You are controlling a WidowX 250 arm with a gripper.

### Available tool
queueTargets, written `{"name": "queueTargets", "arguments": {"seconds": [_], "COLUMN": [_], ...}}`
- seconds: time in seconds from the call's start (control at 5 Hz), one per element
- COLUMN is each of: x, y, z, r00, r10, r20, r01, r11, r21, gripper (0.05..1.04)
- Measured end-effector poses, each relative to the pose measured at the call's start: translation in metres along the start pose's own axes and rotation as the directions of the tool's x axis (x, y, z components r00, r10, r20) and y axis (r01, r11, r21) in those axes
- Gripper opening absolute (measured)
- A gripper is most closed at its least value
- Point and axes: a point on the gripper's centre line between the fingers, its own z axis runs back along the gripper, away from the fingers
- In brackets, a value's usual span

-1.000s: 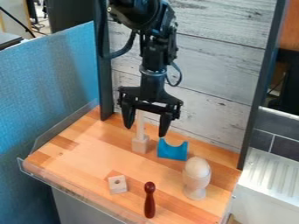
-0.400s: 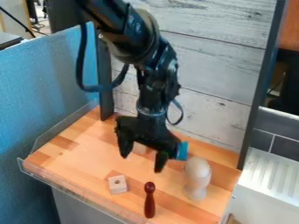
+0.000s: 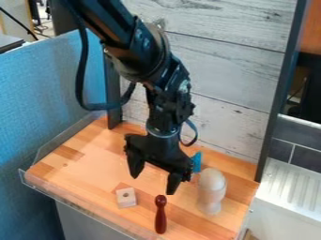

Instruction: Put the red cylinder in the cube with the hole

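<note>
Tool (image 3: 152, 185) spread wide, holding nothing, glossy round-headed red cylinder (image 3: 160, 216), pale holed wooden cube (image 3: 127, 202)

Black arm (image 3: 147, 54) aslant from the top, end effector (image 3: 153, 185) spread wide

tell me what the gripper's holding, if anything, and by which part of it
Nothing is held: the gripper is open with nothing between its fingers, and the red cylinder rests on the wooden surface.

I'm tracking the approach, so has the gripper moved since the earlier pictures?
Yes: against the wall boards behind, the gripper has come down and forward, nearer the red cylinder.
</note>
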Motion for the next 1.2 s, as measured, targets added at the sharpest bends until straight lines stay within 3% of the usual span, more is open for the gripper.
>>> {"name": "queueTargets", "arguments": {"seconds": [0.8,1.0,1.2], "x": [-0.007,-0.011,-0.014], "y": [-0.011,-0.015,-0.015], "z": [-0.025,-0.032,-0.037], "r00": [0.999,0.997,0.995], "r10": [-0.021,-0.031,-0.053], "r20": [-0.045,-0.072,-0.089], "r01": [0.023,0.035,0.057], "r11": [0.999,0.998,0.997], "r21": [0.042,0.048,0.042], "gripper": [1.0,0.95,0.658]}}
